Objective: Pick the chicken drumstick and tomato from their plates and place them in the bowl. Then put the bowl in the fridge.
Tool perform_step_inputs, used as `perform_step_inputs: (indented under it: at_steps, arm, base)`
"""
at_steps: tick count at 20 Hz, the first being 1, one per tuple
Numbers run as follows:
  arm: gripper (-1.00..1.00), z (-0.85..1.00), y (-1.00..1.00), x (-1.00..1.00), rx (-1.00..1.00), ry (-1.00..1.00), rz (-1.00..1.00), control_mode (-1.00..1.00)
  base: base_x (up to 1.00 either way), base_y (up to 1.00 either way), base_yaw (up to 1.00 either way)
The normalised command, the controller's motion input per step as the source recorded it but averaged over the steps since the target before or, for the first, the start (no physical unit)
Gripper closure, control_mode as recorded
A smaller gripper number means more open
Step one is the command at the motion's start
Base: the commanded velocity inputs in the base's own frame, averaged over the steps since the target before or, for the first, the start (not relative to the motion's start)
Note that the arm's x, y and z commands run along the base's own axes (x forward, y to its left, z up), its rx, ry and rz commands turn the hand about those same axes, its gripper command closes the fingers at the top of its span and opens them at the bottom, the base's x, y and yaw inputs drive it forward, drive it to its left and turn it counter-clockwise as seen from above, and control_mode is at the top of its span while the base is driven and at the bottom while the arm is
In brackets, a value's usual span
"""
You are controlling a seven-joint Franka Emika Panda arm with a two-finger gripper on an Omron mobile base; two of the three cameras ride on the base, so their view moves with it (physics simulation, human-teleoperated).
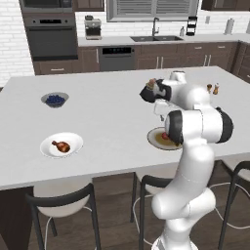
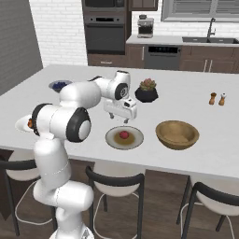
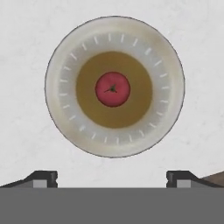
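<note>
One tomato [image 3: 113, 89] sits centred on one white-rimmed plate [image 3: 65, 65], one chicken drumstick [image 1: 61, 145] lies on one white plate [image 1: 49, 149], and one wooden bowl [image 2: 177, 134] stands at the tomato plate's 3 o'clock in the right base view. The pale surface [image 1: 107, 112] is a kitchen island with dark cabinets behind. The gripper [image 2: 121, 118] hangs above the tomato, spread wide and empty; a potted succulent [image 2: 147, 90] sits at its 1 o'clock, a blueberry bowl [image 1: 54, 100] far off.

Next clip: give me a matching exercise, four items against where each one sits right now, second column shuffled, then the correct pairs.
Items:
1. tomato
2. chicken drumstick
3. wooden bowl
4. gripper

Places:
A. on the plain white plate
B. empty, on the counter right of the white-rimmed plate
C. open, hanging above the tomato
D. centre of the white-rimmed plate

Pairs: 1-D, 2-A, 3-B, 4-C
</note>
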Motion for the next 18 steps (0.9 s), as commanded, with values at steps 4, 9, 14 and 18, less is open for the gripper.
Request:
perform_step_inputs:
  at_steps: [4,9,14,18]
  arm:
    - [-1.00,-0.68,-0.17,0.43,0.00,-0.03,0.00,-1.00]
    - [-1.00,-0.65,-0.02,0.30,0.00,-0.05,0.00,-1.00]
    - [-1.00,-0.40,-0.03,0.29,0.00,0.00,0.00,-1.00]
    - [-1.00,-0.25,-0.08,0.01,0.00,0.00,0.00,-1.00]
  base:
    - [0.00,0.00,0.00]
    - [0.00,0.00,0.00]
    - [0.00,0.00,0.00]
    - [0.00,0.00,0.00]
